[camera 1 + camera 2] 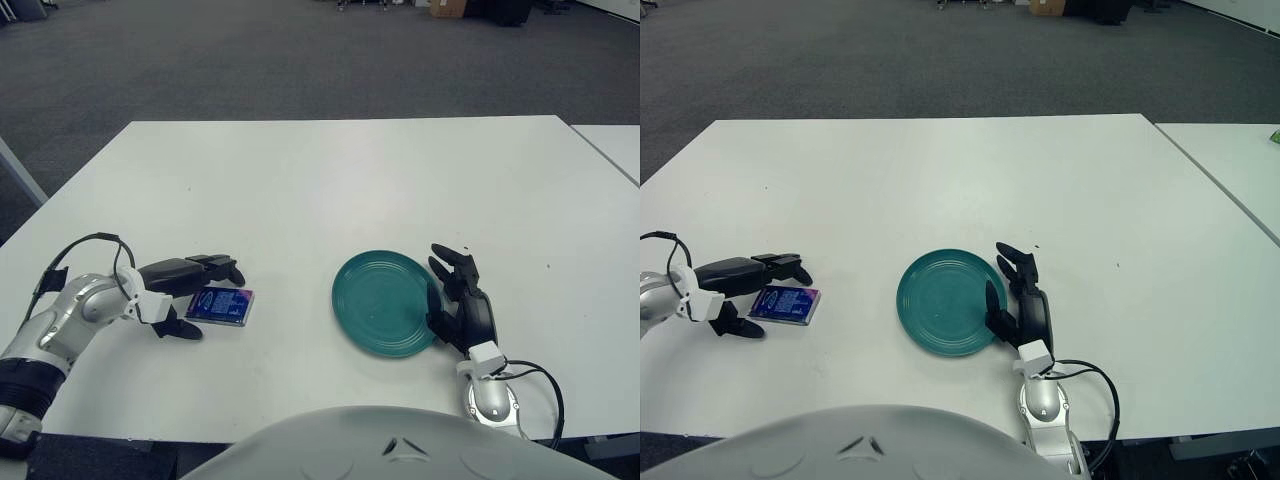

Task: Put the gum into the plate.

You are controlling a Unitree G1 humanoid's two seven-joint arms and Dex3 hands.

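- Gum [221,305]: I see the blue pack lying flat on the white worktop [330,190], near the front edge and on my left side, well apart from the plate.
- Left robot hand [190,295]: I have it around the pack, with the upper fingers [212,267] stretched along the pack's far edge and the thumb [182,327] at its near left corner. The fingers are spread fairly wide about the pack; I cannot tell whether they are pressing on it, and the pack sits on the worktop, not lifted.
- Right robot hand [462,300]: I see it just beside the plate's right rim, fingers loosely extended and pointing away from me, holding nothing. Its thumb looks to be at the rim, though I cannot tell if it touches.
- Plate [385,302]: the teal plate sits upright on the worktop, right of centre, with nothing in it.
- Farther off, I see a second white table [1230,165] beside the worktop's right edge and grey carpet [250,60] beyond.
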